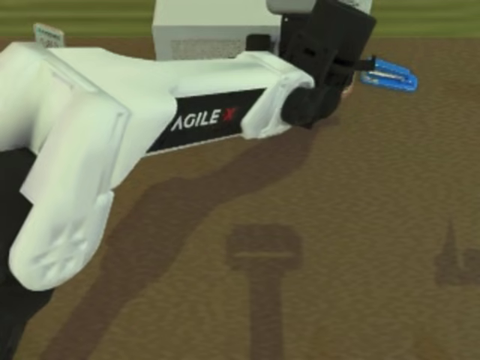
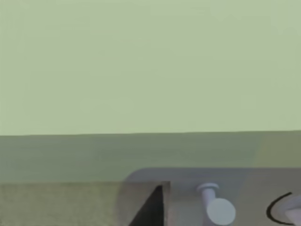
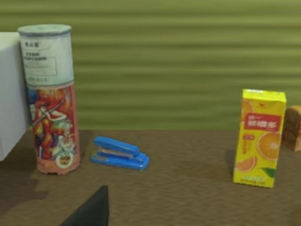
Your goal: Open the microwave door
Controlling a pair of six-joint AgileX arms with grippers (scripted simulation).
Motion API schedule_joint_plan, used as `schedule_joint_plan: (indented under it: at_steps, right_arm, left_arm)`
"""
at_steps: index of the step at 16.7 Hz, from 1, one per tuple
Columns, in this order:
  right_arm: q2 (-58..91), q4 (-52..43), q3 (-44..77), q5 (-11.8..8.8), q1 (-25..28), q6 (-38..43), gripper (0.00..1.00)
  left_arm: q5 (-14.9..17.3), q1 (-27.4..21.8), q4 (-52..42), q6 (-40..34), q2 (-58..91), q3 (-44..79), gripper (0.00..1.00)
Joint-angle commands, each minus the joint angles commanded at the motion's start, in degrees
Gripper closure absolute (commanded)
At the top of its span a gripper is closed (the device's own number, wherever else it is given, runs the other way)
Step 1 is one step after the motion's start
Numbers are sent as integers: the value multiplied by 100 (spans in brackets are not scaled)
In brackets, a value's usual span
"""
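End effector first: your left end effector point(image 1: 330, 64) sits at the far edge of the table point(image 1: 337, 240), against the boxy cream-white microwave point(image 1: 214, 30), and you cannot tell whether its fingers are spread or pressed together. The long white left arm point(image 1: 150, 127) covers part of the oven. A round grey knob point(image 2: 216, 207) shows close in the left wrist view, beside a dark gap that may be the microwave door's edge; the door itself is not clearly visible. You seem to be at or near the door; next likely comes a sideways swing. Right of the oven lies a small blue stapler point(image 1: 388, 75). Your right arm is out of sight.
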Motion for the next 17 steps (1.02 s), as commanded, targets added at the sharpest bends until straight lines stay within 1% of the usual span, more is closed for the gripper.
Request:
schedule_joint_plan:
  at_steps: [1,8,9,17]
  right_arm:
    - [0,0,0,0,0,0,0]
    - [0,0,0,0,0,0,0]
    - [0,0,0,0,0,0,0]
    - [0,0,0,0,0,0,0]
  left_arm:
    - [0,0,0,0,0,0,100]
    - [0,0,0,0,0,0,100]
    - [-1,-354,-1,-2,-161,-223,100]
    - [-181,-205,232,-137,-462,-776,100]
